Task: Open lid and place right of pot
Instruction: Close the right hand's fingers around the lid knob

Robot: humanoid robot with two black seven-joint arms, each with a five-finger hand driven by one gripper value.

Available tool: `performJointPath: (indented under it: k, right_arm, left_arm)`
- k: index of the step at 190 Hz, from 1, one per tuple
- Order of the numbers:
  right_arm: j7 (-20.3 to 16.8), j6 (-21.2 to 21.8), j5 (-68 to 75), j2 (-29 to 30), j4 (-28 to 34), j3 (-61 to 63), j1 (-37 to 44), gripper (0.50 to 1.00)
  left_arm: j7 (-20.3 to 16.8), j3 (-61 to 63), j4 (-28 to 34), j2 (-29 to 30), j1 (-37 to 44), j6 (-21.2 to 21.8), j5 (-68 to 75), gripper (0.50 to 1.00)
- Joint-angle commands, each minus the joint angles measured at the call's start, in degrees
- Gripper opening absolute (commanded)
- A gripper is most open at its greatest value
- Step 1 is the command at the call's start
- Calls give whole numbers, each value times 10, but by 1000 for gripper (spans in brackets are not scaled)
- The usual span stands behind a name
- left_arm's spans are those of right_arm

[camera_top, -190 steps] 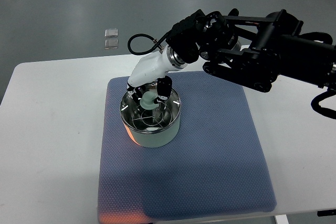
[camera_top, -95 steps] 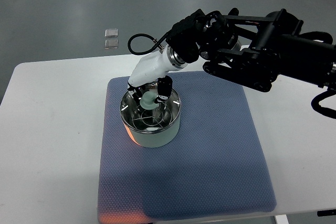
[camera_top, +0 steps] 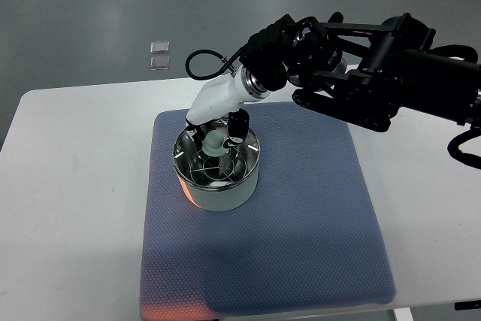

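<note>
A pale green pot (camera_top: pixel 216 186) stands on the left part of the blue-grey mat (camera_top: pixel 301 231). Its glass lid (camera_top: pixel 214 165) with a steel rim sits on top, and the lid's pale green knob (camera_top: pixel 216 141) rises from its middle. My right hand (camera_top: pixel 218 135) reaches in from the right on a black arm (camera_top: pixel 361 73) and has its dark fingers (camera_top: pixel 238 127) curled around the knob. The lid looks seated or barely raised on the pot. The left arm does not show.
The white table (camera_top: pixel 68 186) carries the mat, with bare surface to the pot's right on the mat. Two small clear squares (camera_top: pixel 158 56) lie on the grey floor beyond the table's far edge.
The right hand and the knob have shifted slightly to the right. The pot has not moved.
</note>
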Motion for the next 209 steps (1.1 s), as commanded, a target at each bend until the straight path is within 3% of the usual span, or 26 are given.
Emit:
performJointPath:
  k: [1, 143, 168, 209]
  right_arm:
    - [0, 0, 0, -1, 0, 0, 0, 633]
    - [0, 0, 1, -3, 0, 3, 3, 613]
    - [0, 0, 1, -3, 0, 3, 2, 547]
    - [0, 1, 1, -4, 1, 2, 2, 500]
  left_arm:
    - [1, 0, 0, 0, 0, 0, 0, 1000]
    - [2, -1, 0, 0, -1, 0, 0, 1000]
    - [2, 0, 0, 0, -1, 0, 0, 1000]
    - [2, 0, 0, 0, -1, 0, 0, 1000]
